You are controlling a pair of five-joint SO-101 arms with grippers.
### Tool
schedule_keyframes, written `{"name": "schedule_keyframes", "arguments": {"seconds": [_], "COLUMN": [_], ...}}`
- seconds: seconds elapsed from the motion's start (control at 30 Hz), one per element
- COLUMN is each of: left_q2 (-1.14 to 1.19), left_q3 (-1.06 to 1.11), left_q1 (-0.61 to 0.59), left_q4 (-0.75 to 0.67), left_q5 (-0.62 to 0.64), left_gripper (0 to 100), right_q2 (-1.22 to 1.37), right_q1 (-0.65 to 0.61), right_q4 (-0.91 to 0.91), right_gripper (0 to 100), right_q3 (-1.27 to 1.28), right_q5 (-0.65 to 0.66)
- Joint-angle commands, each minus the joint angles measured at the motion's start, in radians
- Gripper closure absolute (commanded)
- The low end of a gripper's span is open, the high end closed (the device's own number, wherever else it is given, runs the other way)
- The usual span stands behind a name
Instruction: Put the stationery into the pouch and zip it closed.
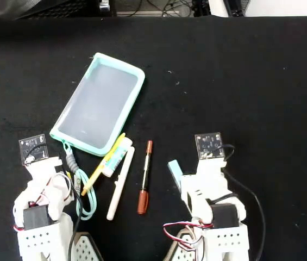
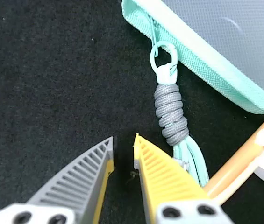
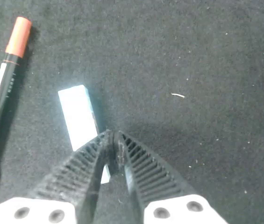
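A translucent pouch (image 1: 98,103) with a mint edge lies at the left centre of the black table. Its zipper pull (image 2: 162,58) carries a grey knotted cord (image 2: 170,114) with mint strands. My left gripper (image 2: 124,139) hovers just beside that cord, its jaws a narrow gap apart and holding nothing. A yellow pen (image 1: 103,165), a white tube (image 1: 118,157), a white pen (image 1: 120,185) and a brown marker (image 1: 145,177) lie below the pouch. My right gripper (image 3: 114,135) is shut and empty, over the near end of a pale blue eraser (image 3: 78,116).
Both arm bases stand at the near table edge, the left arm (image 1: 39,190) and the right arm (image 1: 212,185). Black cloth stretches bare to the right and far side. Cables run along the far edge.
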Motion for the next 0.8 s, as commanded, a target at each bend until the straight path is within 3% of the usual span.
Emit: {"name": "schedule_keyframes", "arguments": {"seconds": [0.0,0.4,0.67,0.77], "left_q2": [-0.005,-0.005,-0.005,-0.005], "left_q3": [0.016,0.016,0.016,0.016], "left_q1": [-0.001,-0.027,-0.421,-0.576], "left_q4": [-0.009,0.023,0.023,0.023], "left_q5": [0.009,0.003,0.003,0.003], "left_gripper": [91,90,90,90], "right_q2": [-0.076,-0.076,-0.076,-0.077], "right_q1": [-0.008,-0.008,-0.008,-0.009], "right_q4": [0.003,0.003,-0.008,-0.104], "right_gripper": [98.6,98.6,98.6,97.1], "right_q3": [0.001,0.001,0.001,0.001], "right_q5": [-0.008,-0.008,-0.008,-0.006]}}
